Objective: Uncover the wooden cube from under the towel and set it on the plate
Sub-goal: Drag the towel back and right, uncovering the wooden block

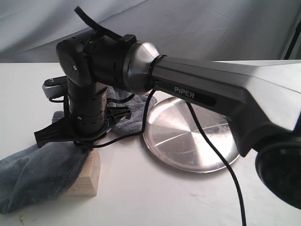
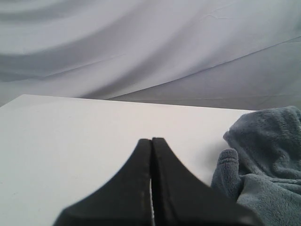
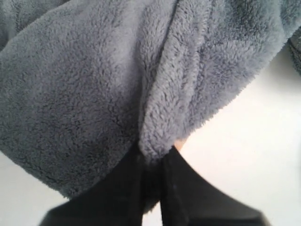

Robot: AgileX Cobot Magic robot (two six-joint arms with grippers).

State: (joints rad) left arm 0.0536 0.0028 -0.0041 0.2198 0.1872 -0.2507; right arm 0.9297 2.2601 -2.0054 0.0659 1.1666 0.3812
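The right claw (image 3: 153, 153) is nipped narrow on a raised fold of the towel (image 3: 94, 84): its two dark fingers stand almost together with a ridge of blue-grey plush squeezed between their tips, and the rest of the cloth spreads away ahead of them. Just beside the pinched fold, next to one fingertip, a small sliver of pale tan shows; it is too small to say what it is. From the exterior view, the right arm (image 1: 211, 89) reaches across the table with its wrist turned down, and the wooden cube (image 1: 87, 176) sits directly beneath that claw. The cube rests on the white table (image 1: 155, 197), one light-grained face and a lower corner bare while the towel lies draped over its top and far side. Most of the cloth hangs off the cube on the side of the claw away from the plate (image 1: 174, 136), and another bunch of it lies behind the wrist. The plate lies flat on the arm's side of the claw, near the cube but not touching it, and holds nothing. A black cable (image 1: 221, 160) droops from the arm across its rim. The left claw (image 2: 151, 141) is closed, fingers pressed together with only a hairline slit, gripping nothing. It hangs over bare table, with the towel's edge just off to one side of its tips and not touching them.
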